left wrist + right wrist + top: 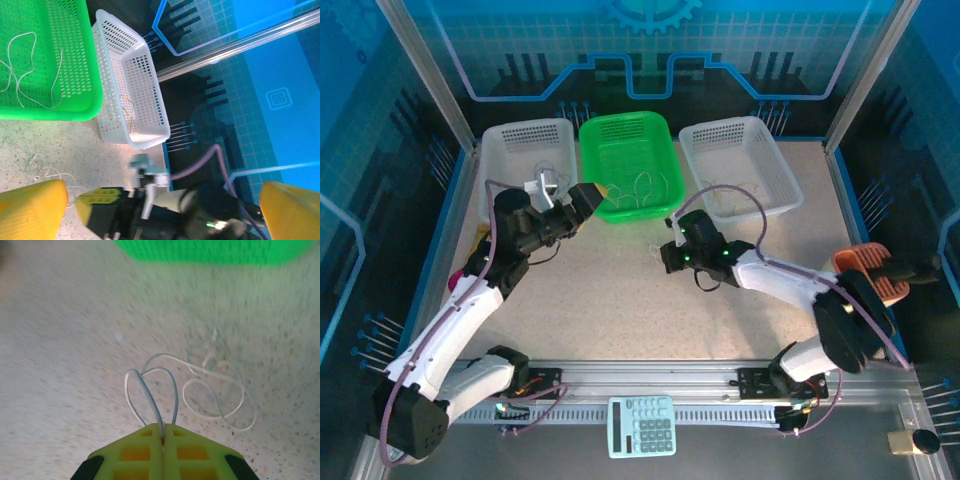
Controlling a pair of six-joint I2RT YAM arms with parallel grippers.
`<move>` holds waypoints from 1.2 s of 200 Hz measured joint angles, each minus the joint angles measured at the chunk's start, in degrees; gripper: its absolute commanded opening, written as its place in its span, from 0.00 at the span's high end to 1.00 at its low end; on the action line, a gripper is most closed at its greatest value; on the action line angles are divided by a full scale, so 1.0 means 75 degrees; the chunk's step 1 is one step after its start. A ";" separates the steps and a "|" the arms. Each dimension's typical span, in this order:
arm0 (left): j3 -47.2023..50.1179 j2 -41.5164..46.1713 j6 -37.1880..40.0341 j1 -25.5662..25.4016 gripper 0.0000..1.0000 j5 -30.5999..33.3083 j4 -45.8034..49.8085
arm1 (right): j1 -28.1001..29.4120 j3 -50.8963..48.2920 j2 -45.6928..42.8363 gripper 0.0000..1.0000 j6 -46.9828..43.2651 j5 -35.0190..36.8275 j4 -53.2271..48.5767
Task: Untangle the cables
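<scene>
Right gripper [163,435]: closest to the right wrist lens. Its two yellow-green fingers are pressed together and pinch a strand of the blue-grey cable [150,385] in the seam between them.
Bench [610,300]: pale speckled surface. Three baskets stand in a row along its far edge, and both arms are bolted at the near edge.
Green basket [625,165]: middle of the row. The whitish cables [22,65] inside it lie in loose curls on its floor.
Right white basket [740,165]: just beside the green basket. A yellowish cable [129,112] lies inside it, low against the perforated wall.
Left white basket [525,150]: far-left end of the row, beyond the left arm's wrist.
Left gripper [162,190]: yellow fingers spread wide, raised above the bench near the green basket's near-left corner and looking sideways toward the right arm.
Calculator [642,425]: pale teal, lying on the rail at the near edge between the two arm bases.
Blue-grey cable: rises from the right gripper's closed fingertips in a narrow arch, bends over and comes back down beside the fingers. It is held above the open bench in front of the green basket.
Loose cables [215,395]: whitish loops lying flat on the bench just beyond the right gripper, between it and the green basket. They overlap one another, and the farther part is too blurred to count the strands.
</scene>
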State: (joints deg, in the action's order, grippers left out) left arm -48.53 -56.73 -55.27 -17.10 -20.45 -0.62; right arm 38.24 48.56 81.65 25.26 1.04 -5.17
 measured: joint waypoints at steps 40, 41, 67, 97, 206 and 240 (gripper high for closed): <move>0.0000 -0.0067 -0.0047 -0.0070 0.01 0.0000 -0.0073 | -0.0079 0.0073 -0.1810 1.00 0.0207 -0.0300 0.0000; 0.0000 -0.0067 -0.0047 -0.0073 0.01 0.0000 -0.0076 | -0.0085 0.0073 -0.1833 1.00 0.0213 -0.0306 0.0000; 0.0000 -0.0073 -0.0067 -0.0157 0.01 0.0000 -0.0189 | -0.0242 0.0289 -0.2375 1.00 0.0379 -0.0580 -0.0111; 0.0000 -0.0128 -0.0070 -0.0283 0.01 0.0000 -0.0192 | -0.0309 0.0536 -0.2734 1.00 0.0530 -0.0816 -0.0201; 0.0009 -0.0606 -0.0309 -0.0746 0.11 -0.0029 -0.0796 | -0.0341 0.0670 -0.3156 1.00 0.0361 -0.1346 -0.0204; -0.0099 -0.0822 -0.0251 -0.0871 0.35 -0.0189 -0.0962 | -0.0434 0.0297 -0.3290 1.00 -0.0038 -0.2084 0.0277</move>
State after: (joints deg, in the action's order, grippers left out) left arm -49.28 -62.89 -57.14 -23.64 -21.87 -7.84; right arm 34.98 50.78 56.97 24.97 -14.59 -3.09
